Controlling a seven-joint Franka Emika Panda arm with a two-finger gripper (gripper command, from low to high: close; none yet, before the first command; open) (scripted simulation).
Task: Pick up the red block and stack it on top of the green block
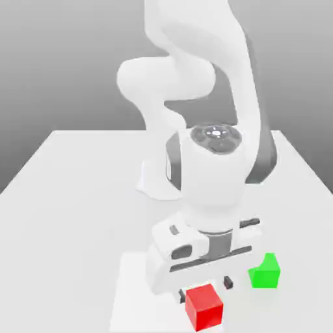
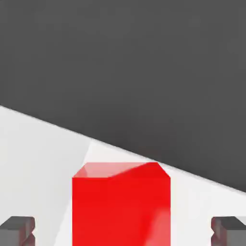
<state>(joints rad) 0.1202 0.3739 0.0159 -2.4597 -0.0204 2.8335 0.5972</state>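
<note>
The two-finger gripper of the white arm [image 2: 123, 231] is spread wide, its dark fingertips [image 2: 18, 230] standing apart on either side of the glossy red cube-shaped block [image 2: 121, 211], with a gap at each side. In the exterior view, the red block sits at about six o'clock from the white, rounded gripper housing [image 1: 201, 260]. The bright green block [image 1: 265, 276], partly hidden by the housing, lies at about two o'clock from the red one, apart from it, on the pale, smooth tabletop [image 1: 71, 247].

Simulated lab, perhaps — robot arm [image 1: 211, 162], bare tabletop [image 1: 71, 214]
</note>
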